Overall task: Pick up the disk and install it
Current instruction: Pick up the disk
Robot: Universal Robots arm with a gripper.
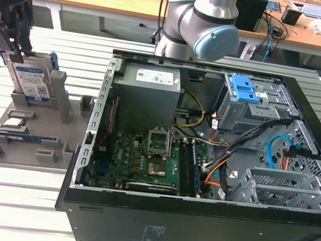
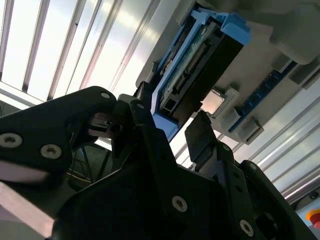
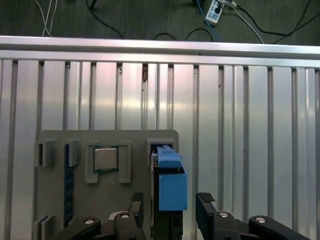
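Observation:
The disk point(image 1: 32, 82) stands on edge in a slot of the grey holder tray point(image 1: 27, 154) at the exterior view's left, its white-and-blue label facing the camera. My gripper point(image 1: 16, 36) hangs just above its top edge. In both wrist views the disk point(image 3: 170, 190) with its blue carrier bracket sits between my two black fingers point(image 3: 205, 206). There are small gaps on both sides, so the gripper point(image 3: 170, 207) is open and straddles it. The second wrist view shows the disk's point(image 2: 192, 75) connector edge beyond my gripper point(image 2: 172, 127).
A small square chip point(image 3: 106, 159) lies in a pocket of the tray beside the disk. The open computer case point(image 1: 203, 158) takes up the middle and right, with a grey cage and blue latch point(image 1: 244, 91) inside. The table point(image 1: 6, 206) is slatted aluminium.

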